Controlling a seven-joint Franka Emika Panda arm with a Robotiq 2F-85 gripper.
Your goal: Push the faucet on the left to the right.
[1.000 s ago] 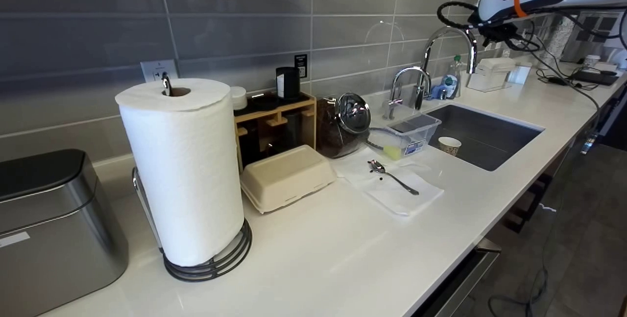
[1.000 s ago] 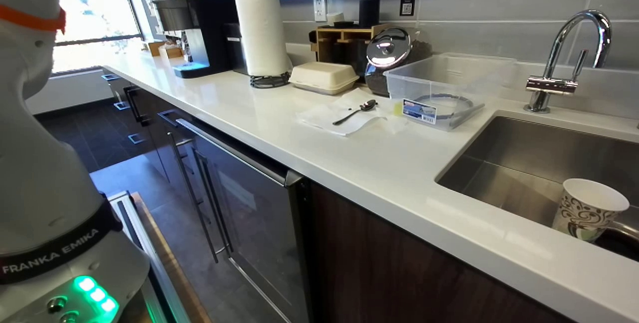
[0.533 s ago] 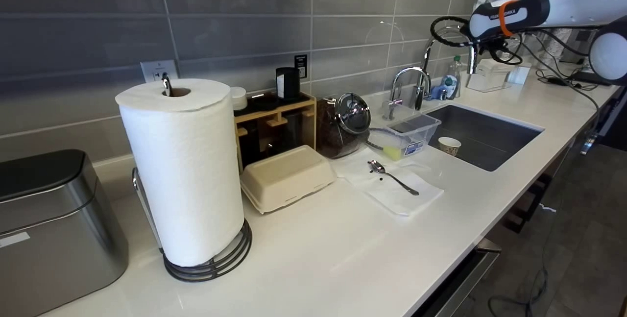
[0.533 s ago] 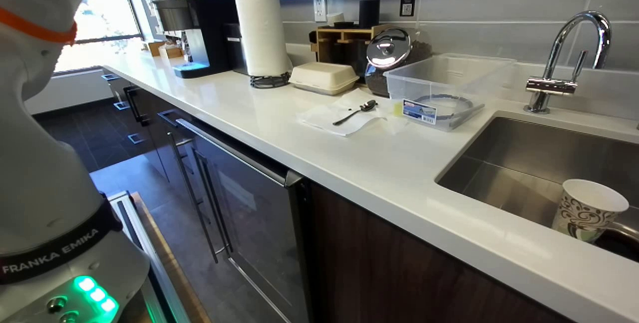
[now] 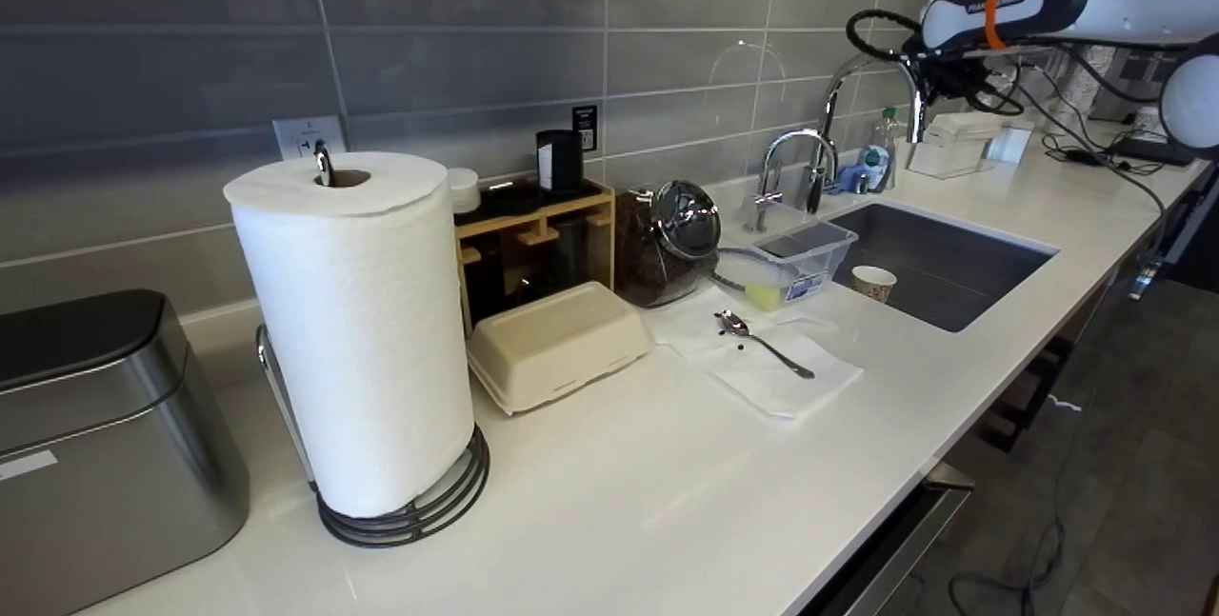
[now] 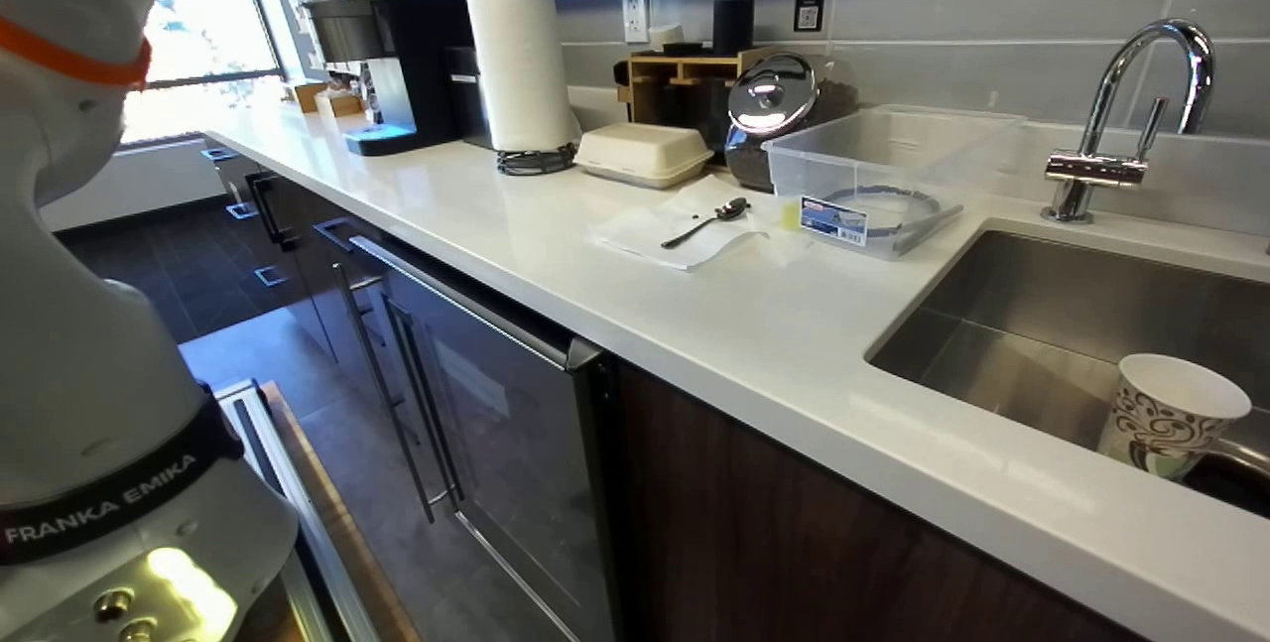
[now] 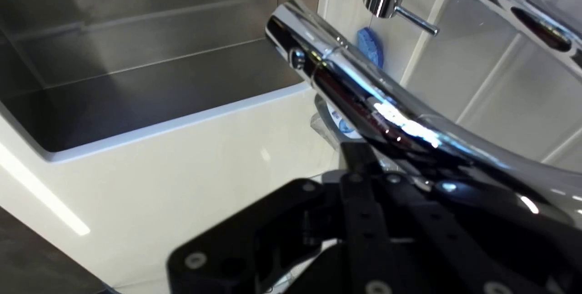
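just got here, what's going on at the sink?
A Franka arm is at the taller chrome faucet, meant to push it right. The wrist view shows its jaws close to the faucet; whether they touch it or stand open can't be told. The smaller faucet is clear of the arm.

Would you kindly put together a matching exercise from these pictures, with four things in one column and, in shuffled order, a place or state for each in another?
Things
1. taller faucet
2. spoon
3. paper cup
4. paper towel roll

Places and states
A. inside the sink
B. upright on a black wire base
C. chrome, with a high arch
D. lying on white paper

Right pairs: 1-C, 2-D, 3-A, 4-B
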